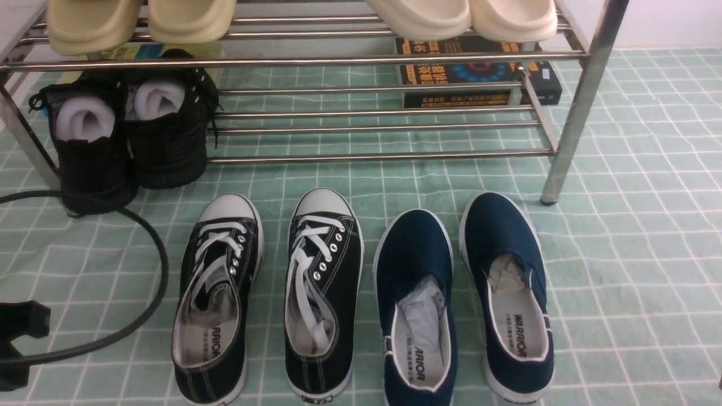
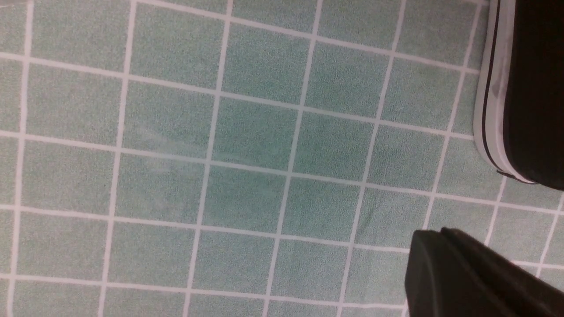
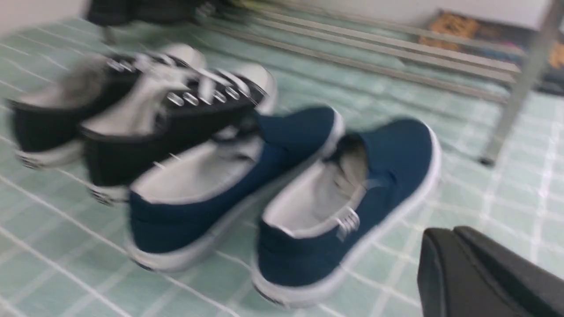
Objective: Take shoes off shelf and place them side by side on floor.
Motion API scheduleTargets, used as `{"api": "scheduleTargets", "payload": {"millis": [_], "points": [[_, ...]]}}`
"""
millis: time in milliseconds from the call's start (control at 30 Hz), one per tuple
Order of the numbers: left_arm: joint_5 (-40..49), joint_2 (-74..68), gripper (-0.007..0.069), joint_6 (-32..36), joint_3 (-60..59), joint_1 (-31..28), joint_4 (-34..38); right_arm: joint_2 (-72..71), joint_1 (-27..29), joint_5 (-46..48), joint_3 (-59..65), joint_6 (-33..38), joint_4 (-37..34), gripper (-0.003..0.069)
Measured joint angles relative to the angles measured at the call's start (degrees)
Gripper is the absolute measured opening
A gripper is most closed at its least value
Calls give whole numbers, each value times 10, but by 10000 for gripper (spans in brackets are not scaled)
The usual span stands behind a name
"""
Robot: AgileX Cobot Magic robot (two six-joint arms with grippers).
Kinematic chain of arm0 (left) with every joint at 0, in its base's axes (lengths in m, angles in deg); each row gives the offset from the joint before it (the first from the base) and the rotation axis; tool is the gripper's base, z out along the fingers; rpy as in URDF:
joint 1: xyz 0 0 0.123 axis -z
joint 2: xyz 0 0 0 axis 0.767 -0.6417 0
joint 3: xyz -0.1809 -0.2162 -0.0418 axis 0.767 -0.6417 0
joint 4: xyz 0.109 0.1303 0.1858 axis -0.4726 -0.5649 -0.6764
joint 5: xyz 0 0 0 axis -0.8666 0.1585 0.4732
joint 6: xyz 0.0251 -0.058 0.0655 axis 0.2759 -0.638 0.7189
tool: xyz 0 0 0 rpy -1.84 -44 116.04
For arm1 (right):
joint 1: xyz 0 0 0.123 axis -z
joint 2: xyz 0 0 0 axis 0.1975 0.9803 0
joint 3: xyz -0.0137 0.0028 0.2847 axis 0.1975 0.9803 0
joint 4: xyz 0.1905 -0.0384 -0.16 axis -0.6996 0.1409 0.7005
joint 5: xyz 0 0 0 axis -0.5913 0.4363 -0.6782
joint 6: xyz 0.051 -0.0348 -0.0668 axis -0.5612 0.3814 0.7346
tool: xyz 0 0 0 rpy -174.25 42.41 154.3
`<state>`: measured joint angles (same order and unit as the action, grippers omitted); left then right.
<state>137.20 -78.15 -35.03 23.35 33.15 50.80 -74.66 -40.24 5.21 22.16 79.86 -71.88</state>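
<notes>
I'm seeing the black sneakers point(image 1: 322, 293) sitting side by side on the floor point(image 1: 620, 254), toes pointing at the shelf point(image 1: 383, 156), just left of the navy slip-ons point(image 1: 414, 270). My left hand point(image 2: 445, 264) is hovering over bare floor beside a sneaker's sole, jaws closed together and gripping nothing. My right hand point(image 3: 458, 264) is moving quickly near the slip-ons, likewise closed and empty.

Mint-green gridded floor point(image 1: 620, 225) under a chrome shelf point(image 1: 584, 101); behind, perhaps a pale wall point(image 1: 665, 22).
</notes>
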Motion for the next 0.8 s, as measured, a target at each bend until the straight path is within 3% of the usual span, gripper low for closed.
{"api": "scheduleTargets", "payload": {"millis": [133, 300, 433, 800], "points": [[0, 0, 19, -23, 0, 0, -1, -35, 112, 15, 65, 0, 7, 38], [0, 0, 19, -27, 0, 2, 6, -53, 187, 21, 83, 0, 13, 45], [0, 0, 20, -27, 0, 32, 7, -54, 209, 19, 84, 0, 14, 48], [50, 58, 21, -1, 1, 222, 14, -54, 213, 18, 84, 0, 15, 64]]}}
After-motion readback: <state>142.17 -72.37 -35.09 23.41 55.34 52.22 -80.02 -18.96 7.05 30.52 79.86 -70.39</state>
